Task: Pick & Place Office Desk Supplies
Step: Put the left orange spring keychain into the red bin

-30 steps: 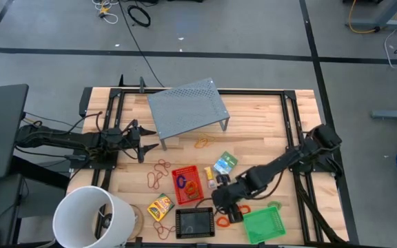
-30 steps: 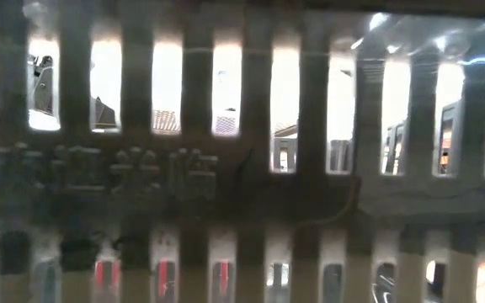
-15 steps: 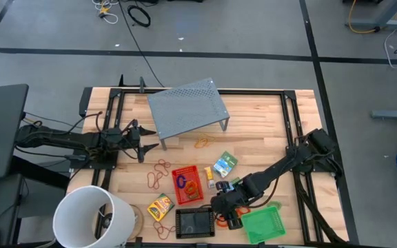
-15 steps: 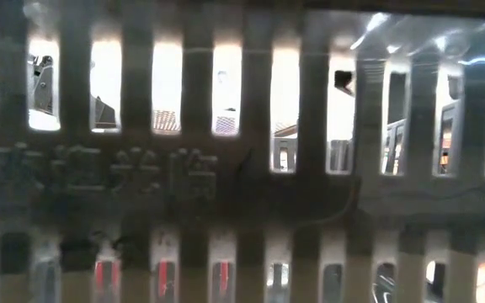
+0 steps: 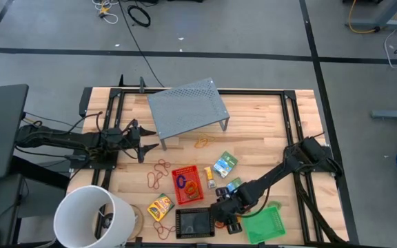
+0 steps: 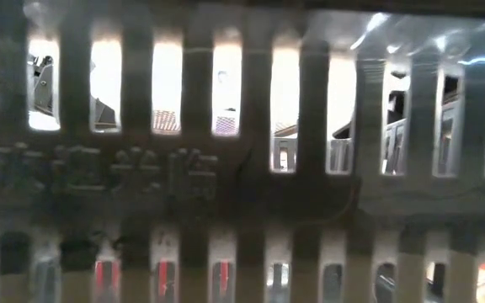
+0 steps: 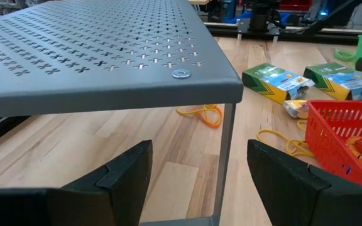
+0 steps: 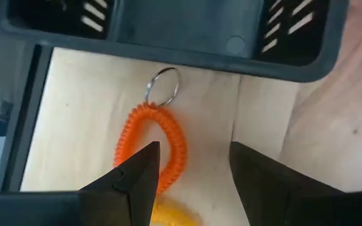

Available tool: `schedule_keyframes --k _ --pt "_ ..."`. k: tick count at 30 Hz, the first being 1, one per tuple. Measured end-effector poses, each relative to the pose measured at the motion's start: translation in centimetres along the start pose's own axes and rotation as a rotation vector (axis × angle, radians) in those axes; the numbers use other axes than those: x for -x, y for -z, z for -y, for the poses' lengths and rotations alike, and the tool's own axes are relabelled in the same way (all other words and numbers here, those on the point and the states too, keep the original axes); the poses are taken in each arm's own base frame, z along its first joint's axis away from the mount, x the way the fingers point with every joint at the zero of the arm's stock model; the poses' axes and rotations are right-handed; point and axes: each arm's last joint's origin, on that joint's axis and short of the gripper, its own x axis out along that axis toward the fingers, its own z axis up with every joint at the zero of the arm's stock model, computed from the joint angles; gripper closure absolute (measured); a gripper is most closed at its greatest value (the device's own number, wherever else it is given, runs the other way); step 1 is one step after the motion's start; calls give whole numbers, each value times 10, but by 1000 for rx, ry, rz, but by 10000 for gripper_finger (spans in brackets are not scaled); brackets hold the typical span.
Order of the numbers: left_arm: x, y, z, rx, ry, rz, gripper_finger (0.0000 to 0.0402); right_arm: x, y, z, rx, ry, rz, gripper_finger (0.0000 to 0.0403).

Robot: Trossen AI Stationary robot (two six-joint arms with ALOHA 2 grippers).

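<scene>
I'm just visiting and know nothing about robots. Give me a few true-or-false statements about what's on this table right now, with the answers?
1. The right gripper hangs open over an orange coil ring beside the black tray. True.
2. The left gripper is holding a rubber band. False: it is open and empty, waiting near the grey metal riser.
3. The red tray lies between the crayon box and the green packets. True.
4. The green tray sits on top of the riser. False: it rests on the table, near the right gripper.
5. The white bucket stands in the table's middle. False: it is at a corner, on the left arm's side.
</scene>
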Motion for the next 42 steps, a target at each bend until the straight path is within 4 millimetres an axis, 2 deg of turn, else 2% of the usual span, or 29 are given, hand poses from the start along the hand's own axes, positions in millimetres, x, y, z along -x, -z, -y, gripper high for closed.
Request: schedule_keyframes --k 5,8,11,14,16,23,33,42 --pt "0 0 0 5 0 -1 140 -9 4 -4 8 55 -4 209" --pt "0 0 0 5 -1 0 140 -10 5 -6 17 83 1 233" --pt "0 0 0 4 -2 1 140 -11 6 -7 31 109 5 285" --pt "0 0 0 1 -2 1 140 -11 7 -7 37 120 2 363" --pt "0 0 0 -1 -3 1 140 -11 7 -8 44 122 5 386" --pt "0 0 0 -1 -3 0 140 1 7 -13 73 152 33 397" --pt "0 1 0 -1 -3 -10 140 44 7 -20 71 255 95 399" --pt "0 1 0 -4 -3 -8 140 71 -11 1 154 446 233 402"
